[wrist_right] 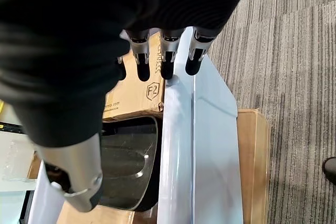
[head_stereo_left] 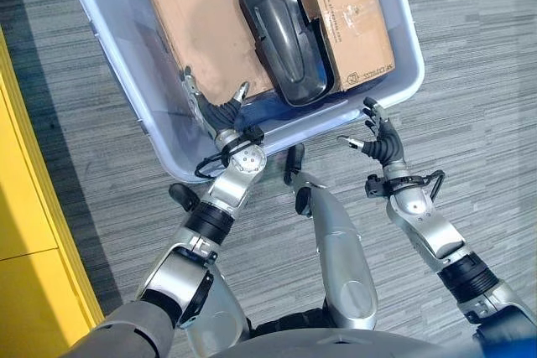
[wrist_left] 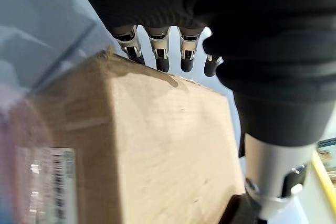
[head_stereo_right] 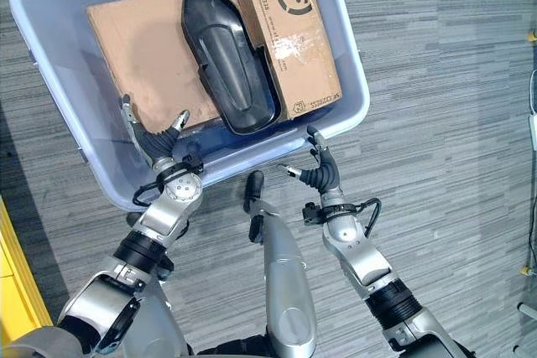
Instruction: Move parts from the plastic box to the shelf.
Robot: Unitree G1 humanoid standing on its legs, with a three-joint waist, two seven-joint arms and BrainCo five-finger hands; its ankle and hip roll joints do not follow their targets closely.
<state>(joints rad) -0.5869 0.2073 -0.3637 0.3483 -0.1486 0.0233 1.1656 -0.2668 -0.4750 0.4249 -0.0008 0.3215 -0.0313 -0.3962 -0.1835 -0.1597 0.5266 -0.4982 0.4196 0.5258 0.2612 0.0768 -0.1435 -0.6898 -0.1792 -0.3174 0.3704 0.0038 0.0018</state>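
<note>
A pale blue plastic box [head_stereo_left: 117, 48] stands on grey carpet. Inside lie a plain cardboard box [head_stereo_left: 205, 31] on the left, a black moulded part [head_stereo_left: 285, 31] in the middle and a printed carton [head_stereo_left: 348, 14] on the right. My left hand [head_stereo_left: 214, 111] reaches over the near wall into the plastic box. Its fingers [wrist_left: 157, 45] are straight and spread just above the plain cardboard box [wrist_left: 157, 145], holding nothing. My right hand [head_stereo_left: 382, 140] hovers open outside the near right corner, fingers [wrist_right: 165, 51] over the rim [wrist_right: 194, 145], with the printed carton beyond.
A yellow structure [head_stereo_left: 25, 232] runs along the left side of the floor. Grey striped carpet [head_stereo_left: 478, 81] lies open to the right of the plastic box.
</note>
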